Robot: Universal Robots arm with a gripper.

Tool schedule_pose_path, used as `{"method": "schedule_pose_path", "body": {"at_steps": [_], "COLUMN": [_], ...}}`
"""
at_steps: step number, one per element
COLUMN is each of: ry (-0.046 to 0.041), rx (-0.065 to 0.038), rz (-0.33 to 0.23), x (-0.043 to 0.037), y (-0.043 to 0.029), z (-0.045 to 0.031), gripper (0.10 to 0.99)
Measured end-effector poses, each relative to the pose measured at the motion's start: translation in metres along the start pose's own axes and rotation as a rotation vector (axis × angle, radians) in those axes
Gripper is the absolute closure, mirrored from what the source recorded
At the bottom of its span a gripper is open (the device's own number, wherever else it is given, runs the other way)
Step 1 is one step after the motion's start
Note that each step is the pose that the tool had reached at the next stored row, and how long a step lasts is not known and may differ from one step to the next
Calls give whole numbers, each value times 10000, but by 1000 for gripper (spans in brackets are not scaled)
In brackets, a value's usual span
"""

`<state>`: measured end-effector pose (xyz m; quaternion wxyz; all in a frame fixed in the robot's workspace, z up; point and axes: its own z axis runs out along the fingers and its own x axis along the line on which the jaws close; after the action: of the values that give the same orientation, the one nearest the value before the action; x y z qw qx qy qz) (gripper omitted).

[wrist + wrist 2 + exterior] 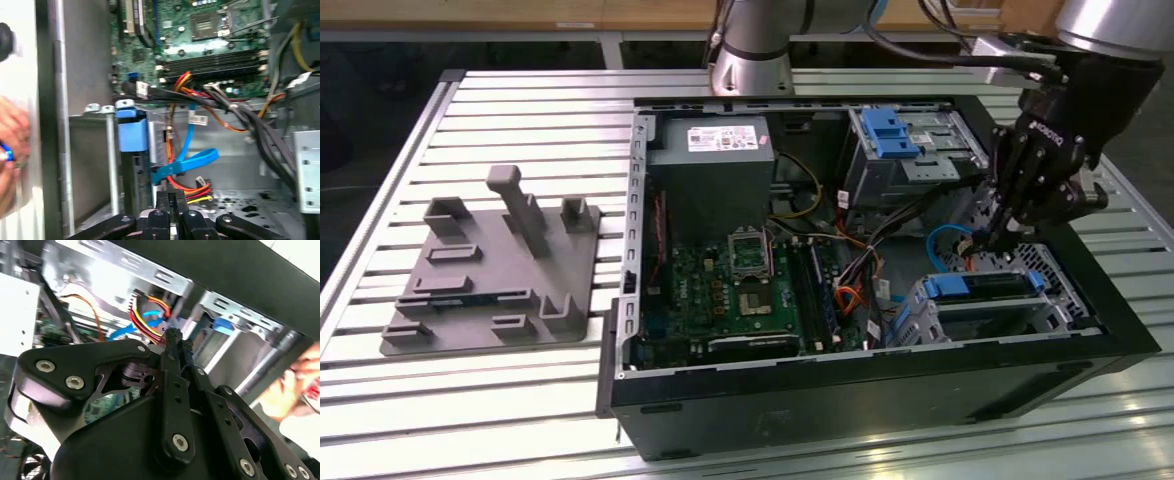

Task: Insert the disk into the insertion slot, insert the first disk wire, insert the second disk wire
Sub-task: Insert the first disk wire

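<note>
Just beside the seated disk (pixel 983 300), the end effector (pixel 997 240) apparently pinches a disk wire (pixel 145 319).

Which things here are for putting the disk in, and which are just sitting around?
For the job: disk, insertion slot, red-and-yellow wire, blue wire, end effector.
Just sitting around: grey fixture plate, power supply, green circuit board, blue-latched bay.

my end effector (pixel 991 238): black all over. disk (pixel 977 287): bright blue carrier. insertion slot (pixel 1054 292): silver, perforated dot pattern. wire bundle (pixel 146 315): red, yellow, orange strands. flat cable (pixel 192 161): light blue. motherboard (pixel 734 290): green. power supply (pixel 714 175): grey, white label. case (pixel 854 400): black. tabletop (pixel 480 400): pale silver, ribbed stripes. fixture (pixel 480 280): plain grey.
</note>
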<state>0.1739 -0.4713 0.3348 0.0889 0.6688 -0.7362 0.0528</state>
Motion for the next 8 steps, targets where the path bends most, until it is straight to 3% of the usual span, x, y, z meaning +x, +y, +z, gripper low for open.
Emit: {"method": "schedule_pose_path", "body": {"at_steps": [5, 6, 8], "ry": [-886, -964, -1001], "rx": [-79, -86, -89], "rz": [-54, -59, -61], "x": [58, 75, 117], "y": [-6, -8, -12], "z": [12, 15, 21], "gripper": [922, 922, 922]}}
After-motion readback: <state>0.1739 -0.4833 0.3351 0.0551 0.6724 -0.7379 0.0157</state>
